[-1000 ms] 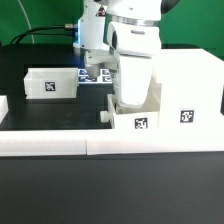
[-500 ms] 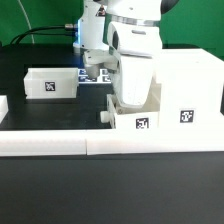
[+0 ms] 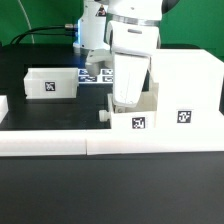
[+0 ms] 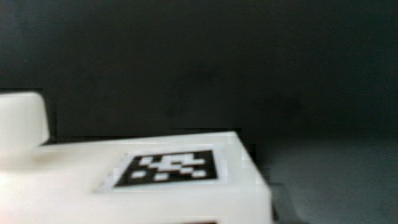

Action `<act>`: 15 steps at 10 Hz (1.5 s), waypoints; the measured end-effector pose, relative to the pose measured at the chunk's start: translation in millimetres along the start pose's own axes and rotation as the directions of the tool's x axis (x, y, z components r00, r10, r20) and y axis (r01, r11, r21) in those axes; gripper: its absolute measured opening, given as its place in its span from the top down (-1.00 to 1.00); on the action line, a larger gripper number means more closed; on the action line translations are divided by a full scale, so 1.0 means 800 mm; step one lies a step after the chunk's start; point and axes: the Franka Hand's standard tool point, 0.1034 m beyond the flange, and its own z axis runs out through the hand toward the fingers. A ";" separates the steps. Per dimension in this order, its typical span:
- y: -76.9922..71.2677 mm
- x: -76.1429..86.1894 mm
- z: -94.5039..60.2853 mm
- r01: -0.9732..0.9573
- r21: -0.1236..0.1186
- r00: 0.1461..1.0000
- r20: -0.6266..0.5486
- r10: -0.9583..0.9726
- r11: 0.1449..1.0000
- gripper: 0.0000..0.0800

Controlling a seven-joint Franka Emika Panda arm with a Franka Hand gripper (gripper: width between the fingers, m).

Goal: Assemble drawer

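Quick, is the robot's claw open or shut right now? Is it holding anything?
The gripper: cannot be told. Its fingers do not show clearly above the small tray, and the wrist view shows no fingers.

In the exterior view the arm [image 3: 130,45] runs out past the top edge of the frame. The lower end of the pincer [image 3: 125,101] sinks behind the wall of the near tray [image 3: 135,122] at centre, so how its jaws stand cannot be told. The marker board [image 3: 92,73], upper centre, is largely covered by the arm, and its tags are too small to read. The housing [image 3: 190,85] is cut by the right edge. A white piece [image 3: 3,105] at the left edge shows too little to identify. The wrist view is soft throughout. Its tagged white part [image 4: 173,168] has a smeared pattern and runs out of the frame, and a pale rounded shape [image 4: 18,120] is also clipped by the edge and cannot be identified.
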 end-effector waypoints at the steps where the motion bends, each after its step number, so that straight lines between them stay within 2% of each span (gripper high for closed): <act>1: -0.001 -0.001 0.001 0.005 0.001 1.000 0.000 -0.005 1.000 0.89; 3: -0.001 -0.002 0.001 0.005 0.002 1.000 0.000 -0.005 1.000 0.89; 4: -0.002 -0.005 -0.006 0.003 0.015 1.000 0.009 -0.004 1.000 0.44; 5: -0.001 -0.009 -0.022 0.000 0.030 1.000 0.020 -0.001 1.000 0.09; 6: 0.001 -0.012 -0.033 -0.003 0.044 1.000 0.030 0.001 0.999 0.09; 7: 0.005 -0.015 -0.043 -0.007 0.053 0.999 0.040 0.005 0.999 -0.36; 8: 0.009 -0.019 -0.051 -0.011 0.060 0.999 0.048 0.008 0.998 -0.54; 10: 0.013 -0.039 -0.063 0.026 0.060 0.998 0.051 -0.029 0.998 -0.61; 13: 0.016 -0.092 -0.057 0.159 0.074 0.986 0.043 -0.162 0.985 -0.62; 15: 0.015 -0.091 -0.056 0.142 0.074 0.989 0.039 -0.145 0.987 -0.62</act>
